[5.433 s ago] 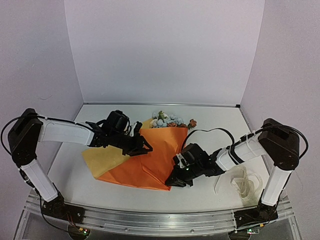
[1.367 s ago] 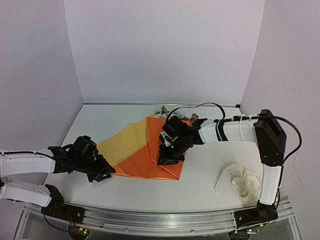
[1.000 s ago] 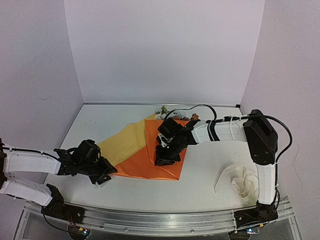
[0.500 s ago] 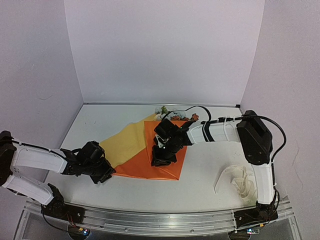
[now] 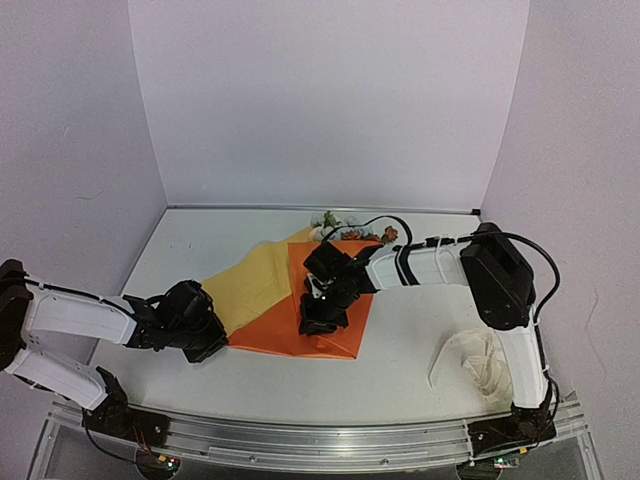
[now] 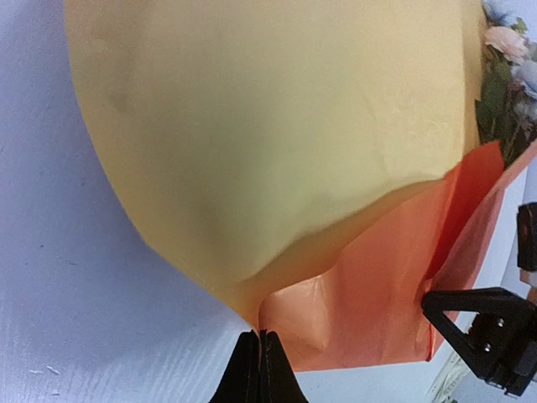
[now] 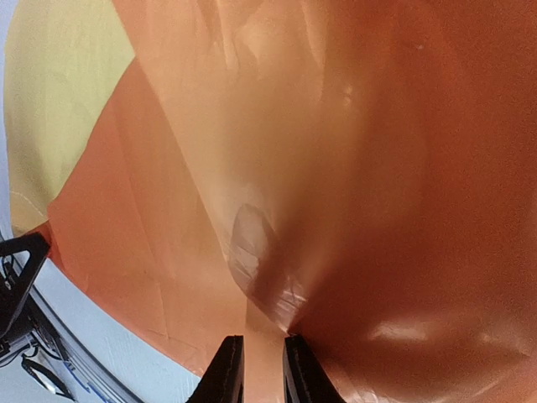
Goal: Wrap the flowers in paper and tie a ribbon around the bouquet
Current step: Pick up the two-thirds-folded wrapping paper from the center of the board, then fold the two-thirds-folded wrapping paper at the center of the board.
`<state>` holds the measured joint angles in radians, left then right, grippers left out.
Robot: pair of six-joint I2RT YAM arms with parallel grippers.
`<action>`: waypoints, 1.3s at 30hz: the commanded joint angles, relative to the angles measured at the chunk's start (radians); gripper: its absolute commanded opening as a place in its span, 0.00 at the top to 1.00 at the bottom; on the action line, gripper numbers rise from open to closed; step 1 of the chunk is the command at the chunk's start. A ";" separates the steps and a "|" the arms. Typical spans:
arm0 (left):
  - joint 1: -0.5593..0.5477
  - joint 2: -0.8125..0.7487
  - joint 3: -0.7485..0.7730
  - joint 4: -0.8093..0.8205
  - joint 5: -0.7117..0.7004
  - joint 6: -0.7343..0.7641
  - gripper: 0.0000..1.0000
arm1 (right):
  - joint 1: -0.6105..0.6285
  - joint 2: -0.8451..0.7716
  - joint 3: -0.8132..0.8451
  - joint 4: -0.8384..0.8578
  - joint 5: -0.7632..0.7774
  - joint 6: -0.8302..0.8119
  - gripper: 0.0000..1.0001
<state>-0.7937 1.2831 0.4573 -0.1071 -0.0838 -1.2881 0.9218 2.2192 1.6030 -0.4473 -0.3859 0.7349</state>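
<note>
Just now the left jaws have snapped fully shut, and the left wrist view shows them clenched on the near corner of the paper (image 6: 277, 168), right where the pale yellow reverse meets the orange face. A second ago they stood half open beside that edge. I read this as the grip I need to lift the loose yellow flap and roll it over toward the flowers (image 5: 338, 222), so wrapping is under way but no cone is formed yet. The right jaws stand only slightly apart, with a creased fold of orange paper running up between them. It looks merely touched rather than nipped, and from above they press that folded part down on the bench (image 5: 200, 240). Over the last moments the right arm (image 5: 430, 265) has crept leftward along the fold while the left arm (image 5: 80, 318) came in from the side. The flower heads peek out past the far end of the sheet, their stems hidden beneath it. The ribbon (image 5: 485, 362) lies in a loose heap near the right arm's base, well apart from the paper, so tying is yet to come.
</note>
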 commanded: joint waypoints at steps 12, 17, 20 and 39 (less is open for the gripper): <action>-0.077 -0.103 0.149 0.192 0.072 0.388 1.00 | 0.020 0.068 0.063 -0.037 0.028 0.011 0.80; -0.093 -0.039 0.203 0.256 0.226 0.503 1.00 | 0.018 0.078 0.081 -0.037 -0.011 -0.008 0.79; -0.101 0.006 0.236 0.256 0.288 0.550 1.00 | 0.014 0.066 0.088 -0.036 -0.032 -0.019 0.78; -0.102 0.123 0.307 0.187 0.292 0.612 1.00 | -0.043 -0.164 -0.053 0.112 -0.312 -0.096 0.73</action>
<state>-0.8913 1.3923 0.7149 0.0939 0.1901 -0.7070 0.8856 2.1673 1.5792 -0.3890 -0.6161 0.6893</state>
